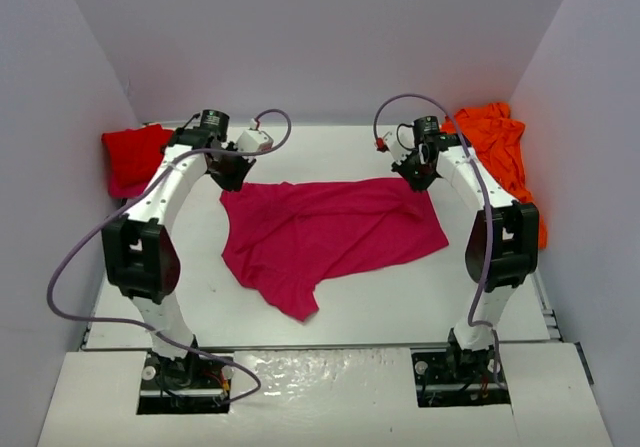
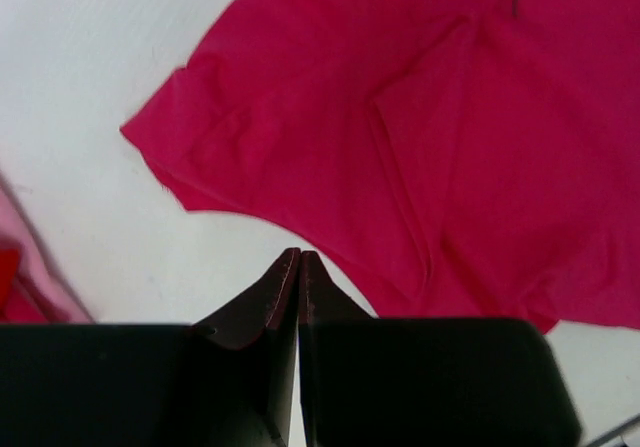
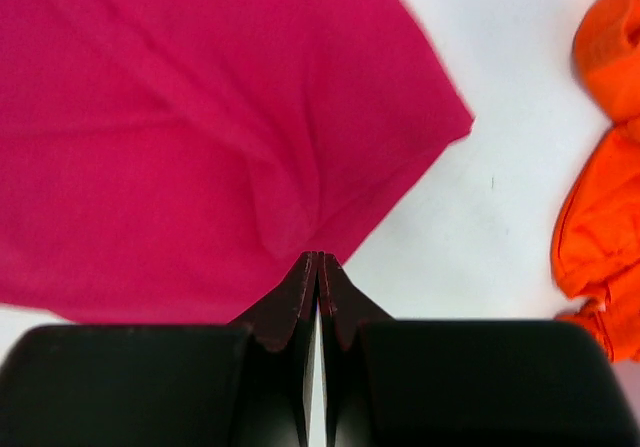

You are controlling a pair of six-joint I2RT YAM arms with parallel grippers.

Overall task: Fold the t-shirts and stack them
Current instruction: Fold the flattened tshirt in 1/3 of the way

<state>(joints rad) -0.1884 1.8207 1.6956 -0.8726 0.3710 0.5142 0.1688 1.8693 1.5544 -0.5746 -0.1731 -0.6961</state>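
Both my tools are clamped fully closed. Left tool (image 2: 300,259) hangs over bare bench (image 2: 90,87) just off the magenta t-shirt (image 1: 330,232), gripping nothing. Right tool (image 3: 318,259) tips meet its edge, can't tell if cloth's caught. Red t-shirt (image 1: 135,157) far-left, orange t-shirt (image 1: 500,147) far-right.

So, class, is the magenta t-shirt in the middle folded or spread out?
Spread out, not folded: the magenta t-shirt lies wide and creased on the table, its corners sticking out.
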